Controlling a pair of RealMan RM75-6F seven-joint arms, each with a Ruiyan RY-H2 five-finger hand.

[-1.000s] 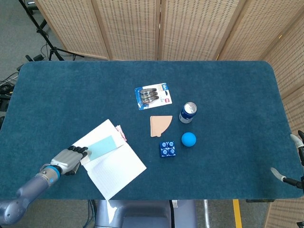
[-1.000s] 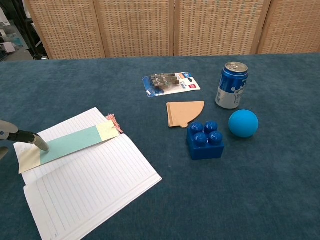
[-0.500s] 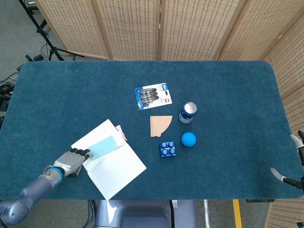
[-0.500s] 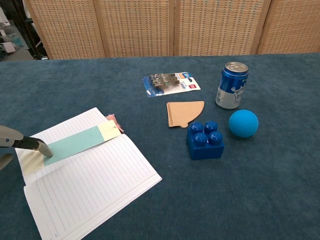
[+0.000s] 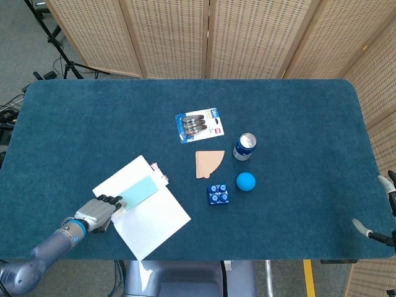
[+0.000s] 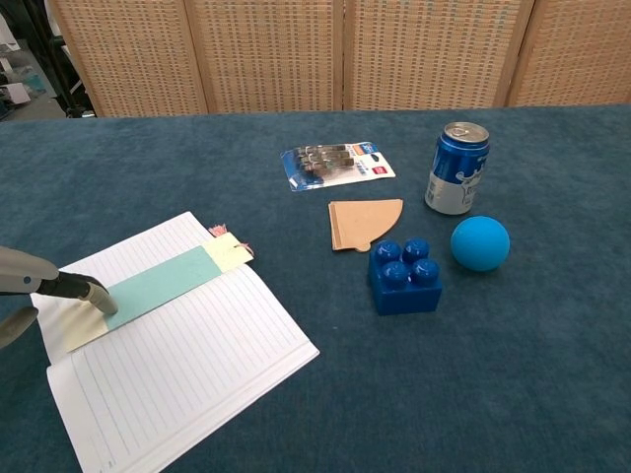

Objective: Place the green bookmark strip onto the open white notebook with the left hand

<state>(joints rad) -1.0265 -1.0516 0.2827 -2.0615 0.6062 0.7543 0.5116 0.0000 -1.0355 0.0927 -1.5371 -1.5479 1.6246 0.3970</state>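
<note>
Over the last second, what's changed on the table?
The left hand slid toward the table's near edge, its fingertip pushing the green bookmark strip rightward across the open white notebook. The can, ball, blue block and notebook stayed put.

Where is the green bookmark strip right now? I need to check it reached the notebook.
The green bookmark strip lies diagonally across the upper page of the open white notebook, at the table's front left in both views, with a fingertip of the left hand at its left end.

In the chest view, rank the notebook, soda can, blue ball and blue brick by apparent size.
1. open white notebook, by far the largest
2. blue soda can
3. blue building brick and blue ball: too alike to rank
</note>
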